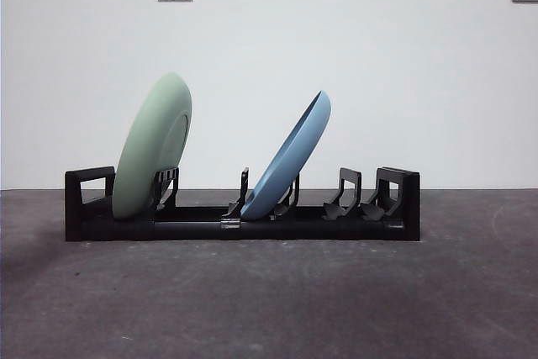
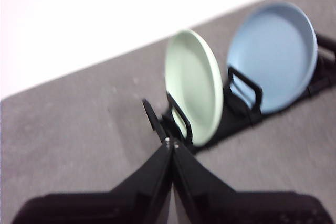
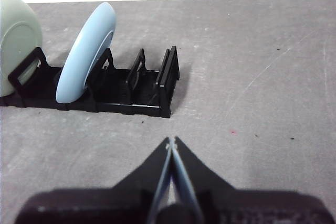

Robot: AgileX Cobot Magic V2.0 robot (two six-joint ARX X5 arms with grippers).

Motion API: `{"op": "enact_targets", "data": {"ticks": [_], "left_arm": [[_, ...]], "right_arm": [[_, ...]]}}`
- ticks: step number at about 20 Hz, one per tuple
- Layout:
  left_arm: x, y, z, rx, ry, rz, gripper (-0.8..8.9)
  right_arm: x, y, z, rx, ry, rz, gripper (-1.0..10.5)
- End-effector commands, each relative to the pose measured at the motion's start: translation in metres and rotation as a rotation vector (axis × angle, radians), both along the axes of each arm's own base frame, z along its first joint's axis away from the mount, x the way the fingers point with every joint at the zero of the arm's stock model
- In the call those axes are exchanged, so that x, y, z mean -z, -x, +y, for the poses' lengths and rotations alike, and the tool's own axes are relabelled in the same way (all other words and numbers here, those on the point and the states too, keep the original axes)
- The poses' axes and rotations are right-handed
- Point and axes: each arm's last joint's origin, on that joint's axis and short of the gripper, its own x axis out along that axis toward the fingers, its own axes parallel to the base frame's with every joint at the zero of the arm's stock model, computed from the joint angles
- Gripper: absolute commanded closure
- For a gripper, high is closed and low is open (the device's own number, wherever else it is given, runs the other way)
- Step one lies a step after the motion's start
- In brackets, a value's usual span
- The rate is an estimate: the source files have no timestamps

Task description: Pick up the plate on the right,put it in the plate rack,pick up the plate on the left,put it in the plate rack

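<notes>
- At the left end of the long low black plastic plate rack [image 1: 244,226] I see the round pale green plate [image 1: 153,147] standing on edge in a slot, tilted, leaning toward the rack's right end.
- Near the rack's middle stands the round light blue plate [image 1: 290,160], also slotted, leaning the same way but more steeply; the two plates are apart.
- The rack's long axis runs left to right across the grey counter [image 1: 269,308], toward its far edge, with free dividers at the right end.
- My left hand [image 2: 171,142] has its jaws pinched together, holding nothing; it hangs off the rack's green-plate end, close by.
- My right hand [image 3: 171,141] is likewise closed and empty, off the rack's open right end, near but apart.
- Both plates look racked, so I judge no further grasp is needed; each hand has free counter behind it for backing away.
</notes>
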Motion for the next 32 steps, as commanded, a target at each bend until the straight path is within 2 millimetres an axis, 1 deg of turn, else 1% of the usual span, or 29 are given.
{"op": "enact_targets", "data": {"ticks": [1, 2, 4, 6, 8, 10, 12, 16, 17, 22, 32], "left_arm": [[0.012, -0.004, 0.005, -0.013, 0.031, -0.095, 8.17], [0.021, -0.005, 0.007, -0.019, 0.046, -0.141, 8.17], [0.046, -0.01, 0.01, -0.025, 0.074, -0.209, 8.16], [0.073, -0.015, 0.013, -0.043, 0.095, -0.228, 8.17], [0.096, -0.019, 0.016, -0.083, 0.137, -0.202, 8.17], [0.113, -0.023, 0.019, -0.125, 0.158, -0.166, 8.17], [0.126, -0.026, 0.021, -0.147, 0.159, -0.149, 8.17], [0.147, -0.03, 0.021, -0.162, 0.151, -0.107, 8.17], [0.152, -0.03, 0.021, -0.163, 0.151, -0.09, 8.17], [0.157, -0.029, 0.021, -0.17, 0.141, -0.043, 8.17], [0.156, -0.029, 0.021, -0.165, 0.143, -0.047, 8.17]], "right_arm": [[0.003, -0.001, 0.001, 0.002, -0.009, 0.008, 9.4], [0.003, -0.001, 0.001, 0.002, -0.009, 0.008, 9.4], [0.003, -0.001, 0.001, 0.003, -0.009, 0.008, 9.4], [0.003, -0.001, 0.001, 0.002, -0.009, 0.008, 9.4], [0.003, -0.001, 0.001, 0.002, -0.009, 0.008, 9.4], [0.003, -0.001, 0.001, 0.002, -0.009, 0.008, 9.4], [0.003, -0.001, 0.001, 0.002, -0.009, 0.009, 9.4], [0.003, -0.001, 0.001, 0.002, -0.009, 0.008, 9.4], [0.003, -0.001, 0.001, 0.002, -0.009, 0.008, 9.4], [0.003, -0.001, 0.001, 0.002, -0.009, 0.008, 9.4], [0.003, -0.001, 0.001, 0.002, -0.009, 0.008, 9.4]]}}
